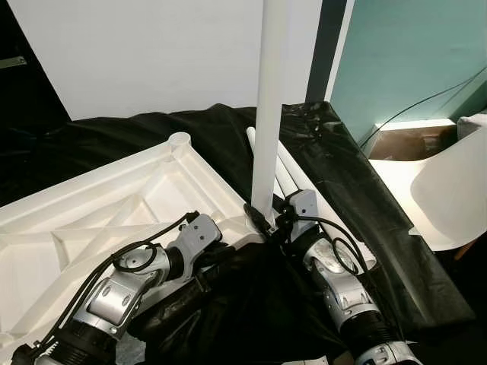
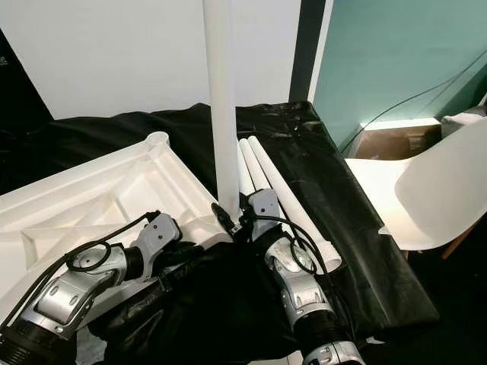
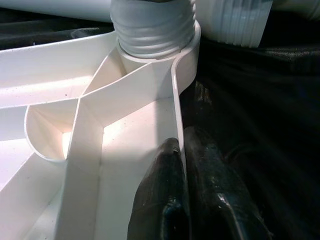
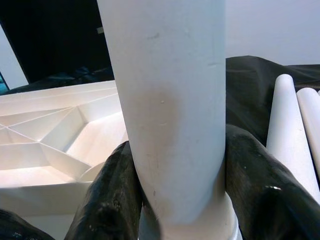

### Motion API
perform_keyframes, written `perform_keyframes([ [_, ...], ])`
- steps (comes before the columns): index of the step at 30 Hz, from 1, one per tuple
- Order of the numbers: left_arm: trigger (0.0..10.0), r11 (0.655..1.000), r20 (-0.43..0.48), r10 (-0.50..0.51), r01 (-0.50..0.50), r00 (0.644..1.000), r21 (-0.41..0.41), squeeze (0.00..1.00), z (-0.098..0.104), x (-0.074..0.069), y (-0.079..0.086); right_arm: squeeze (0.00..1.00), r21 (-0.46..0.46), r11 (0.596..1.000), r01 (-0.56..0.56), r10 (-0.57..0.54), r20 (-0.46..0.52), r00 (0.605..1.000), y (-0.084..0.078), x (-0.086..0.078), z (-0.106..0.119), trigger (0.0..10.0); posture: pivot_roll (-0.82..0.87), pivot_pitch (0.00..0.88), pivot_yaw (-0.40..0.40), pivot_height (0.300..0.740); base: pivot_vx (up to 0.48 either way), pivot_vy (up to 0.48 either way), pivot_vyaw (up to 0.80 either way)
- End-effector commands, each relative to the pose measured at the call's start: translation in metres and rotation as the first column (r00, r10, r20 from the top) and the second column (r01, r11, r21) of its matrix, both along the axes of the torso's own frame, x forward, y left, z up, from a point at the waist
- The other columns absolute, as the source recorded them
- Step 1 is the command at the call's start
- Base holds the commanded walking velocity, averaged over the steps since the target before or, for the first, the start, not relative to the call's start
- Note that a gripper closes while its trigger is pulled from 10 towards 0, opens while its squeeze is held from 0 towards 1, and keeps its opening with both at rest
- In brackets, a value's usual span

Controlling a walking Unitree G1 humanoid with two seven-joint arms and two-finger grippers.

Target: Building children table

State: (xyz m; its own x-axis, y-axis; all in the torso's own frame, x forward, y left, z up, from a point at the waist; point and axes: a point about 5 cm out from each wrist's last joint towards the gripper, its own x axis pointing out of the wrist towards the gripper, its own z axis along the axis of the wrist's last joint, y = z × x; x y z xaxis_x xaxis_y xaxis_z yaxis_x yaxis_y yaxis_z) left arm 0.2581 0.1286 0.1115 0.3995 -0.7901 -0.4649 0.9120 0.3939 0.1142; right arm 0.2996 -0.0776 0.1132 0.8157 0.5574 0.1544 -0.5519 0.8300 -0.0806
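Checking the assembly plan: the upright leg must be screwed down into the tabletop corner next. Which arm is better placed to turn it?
Right. The right claw is shut around the upright leg just above its threaded end. The left claw pinches the tabletop rim beside that corner, likely steadying it.

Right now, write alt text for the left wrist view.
The left pincer clamps the white tabletop's rim, one black finger on each side. Beyond it, a table leg's threaded end sits in the corner socket, with black sheeting alongside.
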Motion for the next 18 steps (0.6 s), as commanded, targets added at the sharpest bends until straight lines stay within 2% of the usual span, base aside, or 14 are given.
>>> perform_keyframes([
  [1,10.0,0.994,-0.124,-0.106,0.108,0.987,0.007,0.00,-0.017,-0.019,-0.005,0.00,0.013,0.986,0.164,-0.164,-0.012,0.986,-0.026,0.011,0.003,0.4,0.07,0.000,0.007,0.740,0.000,0.000,0.00],
  [2,10.0,0.994,-0.124,-0.106,0.108,0.987,0.007,0.00,-0.017,-0.019,-0.005,0.00,0.005,0.992,0.123,-0.123,0.000,0.992,-0.020,0.008,0.004,10.0,0.07,0.000,0.006,0.740,0.000,0.000,0.00],
  [3,10.0,0.994,-0.124,-0.106,0.107,0.987,0.006,0.00,-0.017,-0.019,-0.005,1.00,0.011,0.996,0.084,-0.084,0.001,0.996,-0.016,0.008,0.005,10.0,0.07,0.000,0.006,0.740,0.000,0.000,0.00],
  [7,10.0,0.994,-0.128,-0.106,0.108,0.986,0.005,0.00,-0.018,-0.020,-0.005,1.00,-0.037,0.999,-0.029,0.029,0.004,1.000,-0.011,0.009,0.009,10.0,0.07,0.000,0.006,0.740,0.000,0.000,0.00],
  [8,10.0,0.994,-0.129,-0.107,0.108,0.986,0.005,0.00,-0.018,-0.021,-0.006,0.00,-0.060,0.996,-0.066,0.067,0.001,0.998,-0.010,0.009,0.009,10.0,0.07,0.000,0.006,0.740,0.000,0.000,0.00],
  [13,10.0,0.994,-0.131,-0.109,0.110,0.985,0.005,0.00,-0.019,-0.021,-0.006,0.00,-0.085,0.991,-0.108,0.109,0.008,0.994,-0.020,0.014,0.016,10.0,0.06,0.000,0.008,0.740,0.000,0.000,0.00],
  [15,10.0,0.994,-0.131,-0.109,0.111,0.985,0.005,0.00,-0.019,-0.021,-0.006,0.00,-0.093,0.988,-0.127,0.126,-0.007,0.992,-0.024,0.015,0.017,10.0,0.06,0.000,0.008,0.740,0.000,0.000,0.00],
  [17,10.0,0.994,-0.132,-0.111,0.113,0.985,0.006,0.00,-0.019,-0.020,-0.006,0.00,-0.115,0.969,-0.218,0.212,-0.068,0.975,-0.029,0.016,0.014,10.0,0.06,0.000,0.012,0.740,0.000,0.000,0.00],
  [18,10.0,0.994,-0.132,-0.111,0.113,0.985,0.006,0.00,-0.019,-0.020,-0.006,0.00,-0.115,0.969,-0.218,0.212,-0.068,0.975,-0.029,0.016,0.014,10.0,0.06,0.000,0.012,0.740,0.000,0.000,0.00],
])
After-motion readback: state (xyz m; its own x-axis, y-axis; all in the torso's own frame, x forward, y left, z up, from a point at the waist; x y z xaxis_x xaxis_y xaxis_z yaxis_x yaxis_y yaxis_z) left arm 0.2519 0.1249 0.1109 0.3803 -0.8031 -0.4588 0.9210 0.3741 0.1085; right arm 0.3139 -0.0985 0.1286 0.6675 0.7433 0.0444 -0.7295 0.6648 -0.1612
